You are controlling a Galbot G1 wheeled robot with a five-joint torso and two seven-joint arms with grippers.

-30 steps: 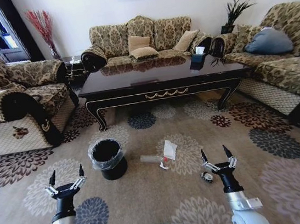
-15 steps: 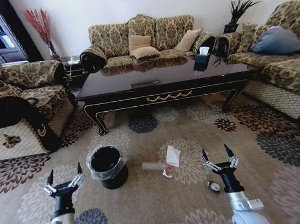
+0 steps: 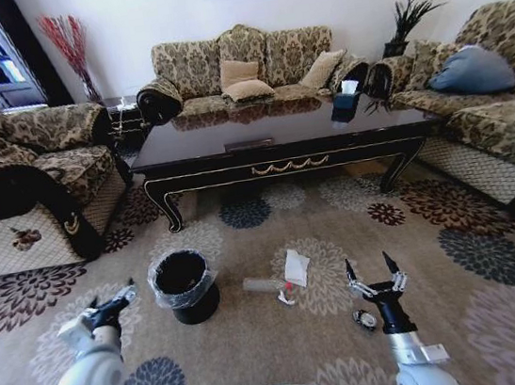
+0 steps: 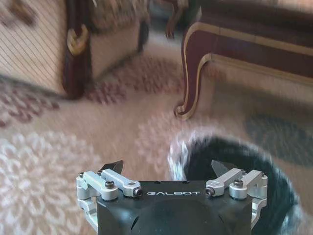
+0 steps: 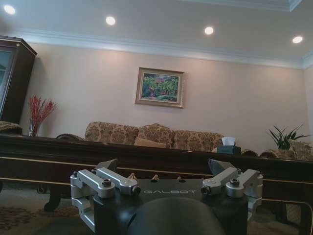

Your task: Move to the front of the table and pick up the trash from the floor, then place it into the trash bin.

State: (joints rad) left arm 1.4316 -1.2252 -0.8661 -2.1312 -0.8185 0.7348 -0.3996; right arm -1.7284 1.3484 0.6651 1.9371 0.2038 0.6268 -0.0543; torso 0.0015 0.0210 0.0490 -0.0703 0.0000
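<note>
Looking down from the head view, the crumpled white paper (image 3: 296, 267) and small clear bottle (image 3: 262, 286) lie on the carpet (image 3: 259, 344) just right of the trash bin (image 3: 184, 287), in front of the table (image 3: 279, 142); a tiny scrap (image 3: 364, 318) sits beside the right gripper (image 3: 374, 274), whose fingers are spread and empty. The paper looks light and soft, best pinched at a raised fold; the bottle seems light, slick and apt to roll, so a grip across its middle suits. In the left wrist view, the left gripper (image 4: 166, 169) hangs spread near the bin's lined rim. In the right wrist view, that gripper faces the table, jaws apart.
</note>
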